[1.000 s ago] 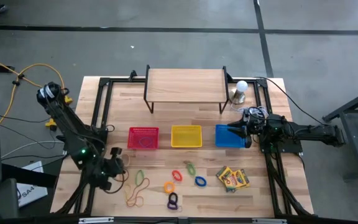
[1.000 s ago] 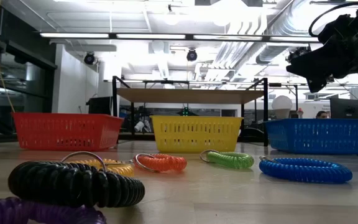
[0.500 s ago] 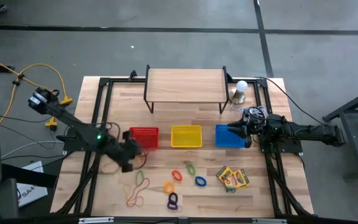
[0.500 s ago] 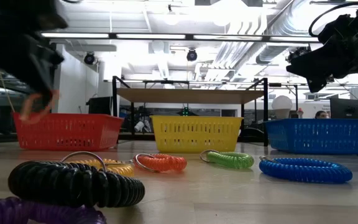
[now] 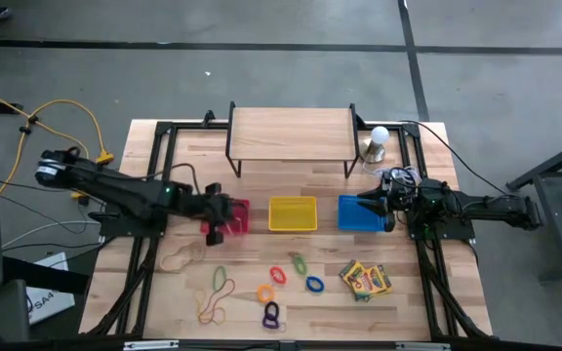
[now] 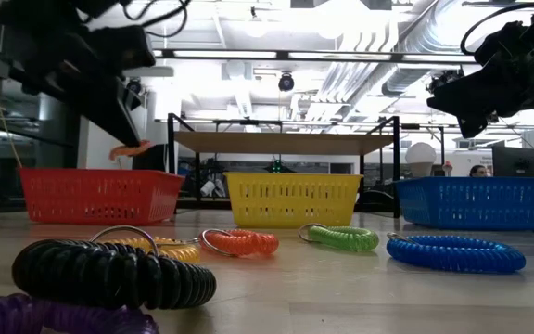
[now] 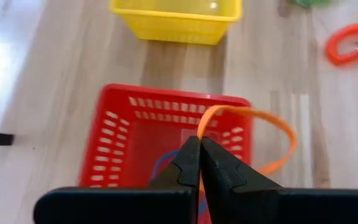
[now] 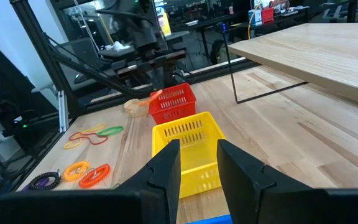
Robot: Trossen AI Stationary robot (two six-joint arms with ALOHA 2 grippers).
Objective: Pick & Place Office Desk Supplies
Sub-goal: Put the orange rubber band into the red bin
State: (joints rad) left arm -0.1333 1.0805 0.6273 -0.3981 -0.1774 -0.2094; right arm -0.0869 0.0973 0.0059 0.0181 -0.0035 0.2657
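Observation:
My left gripper (image 5: 224,222) hangs over the red basket (image 5: 237,207), shut on a thin orange rubber band (image 7: 281,129). More rubber bands (image 5: 218,292) lie on the table near the front, and a tan one (image 5: 176,259) lies farther left. Coloured coil rings lie flat on the wood: orange (image 5: 278,276), green (image 5: 300,262), blue (image 5: 314,284) and purple (image 5: 271,314). The yellow-and-green crayon boxes (image 5: 365,280) lie to their right. My right gripper (image 5: 371,205) waits open at the blue basket (image 5: 357,216). My left gripper pinches one stretch of the orange rubber band (image 7: 206,119) between its two shut fingertips (image 7: 188,163), slanting down from the table's left. The rest of the band loops out past the tips, slack and clear of the red basket (image 7: 166,134) below.
A yellow basket (image 5: 293,214) stands between the red and the blue one. Behind them is a low wooden shelf on black legs (image 5: 291,136). A white bulb (image 5: 377,141) and a tangle of white wire (image 5: 398,177) sit at the far right.
My left gripper has swung from the table's near left corner toward the far edge and the right, ending over the red basket. It has stayed shut, and the orange rubber band has travelled with it, clear of the table.

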